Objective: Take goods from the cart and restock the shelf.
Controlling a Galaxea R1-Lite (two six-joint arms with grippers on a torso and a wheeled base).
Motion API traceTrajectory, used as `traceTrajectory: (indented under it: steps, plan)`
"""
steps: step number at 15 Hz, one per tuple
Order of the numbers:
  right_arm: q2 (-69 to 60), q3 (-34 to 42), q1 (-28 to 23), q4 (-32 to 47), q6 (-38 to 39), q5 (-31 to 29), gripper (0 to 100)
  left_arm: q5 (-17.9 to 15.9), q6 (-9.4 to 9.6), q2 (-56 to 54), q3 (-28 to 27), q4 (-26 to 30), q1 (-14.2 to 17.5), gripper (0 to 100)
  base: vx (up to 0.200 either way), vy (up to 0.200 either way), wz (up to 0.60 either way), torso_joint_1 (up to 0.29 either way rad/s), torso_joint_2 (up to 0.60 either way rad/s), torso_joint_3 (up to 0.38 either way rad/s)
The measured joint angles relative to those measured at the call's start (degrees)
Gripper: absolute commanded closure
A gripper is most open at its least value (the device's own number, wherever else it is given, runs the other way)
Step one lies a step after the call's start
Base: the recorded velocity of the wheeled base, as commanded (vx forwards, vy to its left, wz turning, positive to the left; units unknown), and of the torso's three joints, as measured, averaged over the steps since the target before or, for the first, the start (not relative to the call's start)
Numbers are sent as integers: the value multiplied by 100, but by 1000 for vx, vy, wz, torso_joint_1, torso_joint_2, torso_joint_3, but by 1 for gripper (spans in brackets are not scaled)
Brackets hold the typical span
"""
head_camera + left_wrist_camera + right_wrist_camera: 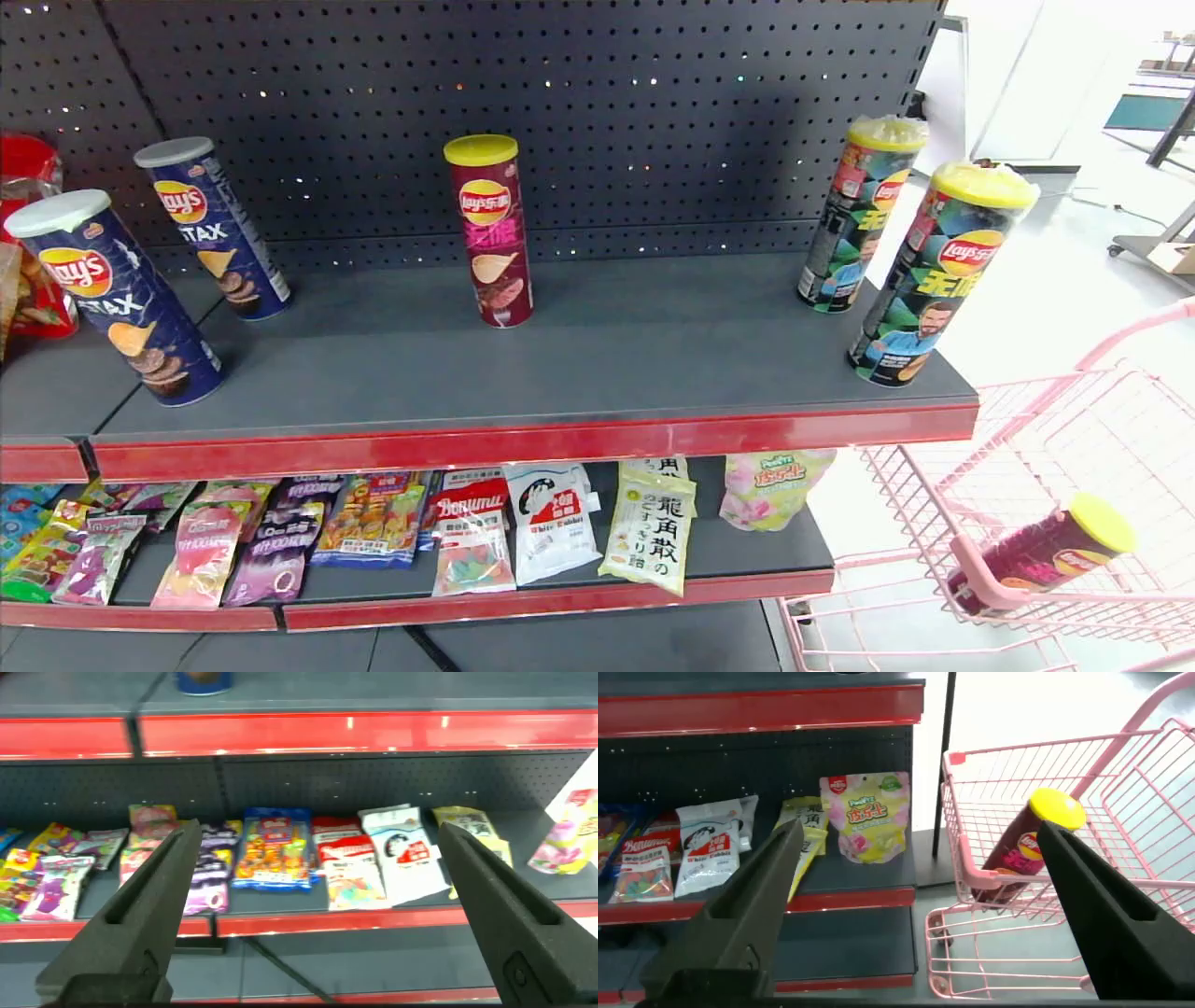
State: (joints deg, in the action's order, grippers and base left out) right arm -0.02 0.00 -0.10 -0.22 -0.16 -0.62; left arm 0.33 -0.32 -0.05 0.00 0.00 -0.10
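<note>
the pink cart (1027, 439) stands just beside the right end of the shelf (523, 434). a maroon chip can (1041, 555) leans on its side in the cart's corner nearest the shelf, with its yellow lid uppermost.

on the shelf's upper board, two green-and-black cans (934, 275) with yellow lids stand upright nearest the cart. a single maroon can (493, 229) stands farther from the cart, and two blue cans (121, 289) with grey lids stand farthest from it. on the lower board, snack bags (373, 523) lie in a row, with a pale green and pink bag (770, 485) closest to the cart.

the right tool (919, 828) is released, its fingers spread wide. it faces the cart from outside, with the chip can seen between the fingers and apart from them. the left tool (320, 828) is also released and wide. it hangs before the row of bags, well away from the cart.
</note>
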Motion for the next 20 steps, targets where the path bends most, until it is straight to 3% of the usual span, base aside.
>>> traceTrajectory:
  steps: [2, 10, 20]
  plan:
    - [0, 0, 2, -5, 11, 0, 0, 0, -1, 0, 0, 2, 2, 0, 0, 0, 0, 0, 0, 0]
    - [0, -2, -1, 1, 0, -27, 0, 0, -1, 0, 0, 0, -1, 0, 0, 0, -600, 5, 2, 0]
    - [0, 0, -1, -2, 0, -27, 0, 0, 0, 0, 0, 2, -4, 0, 0, 0, 0, 0, 0, 0]
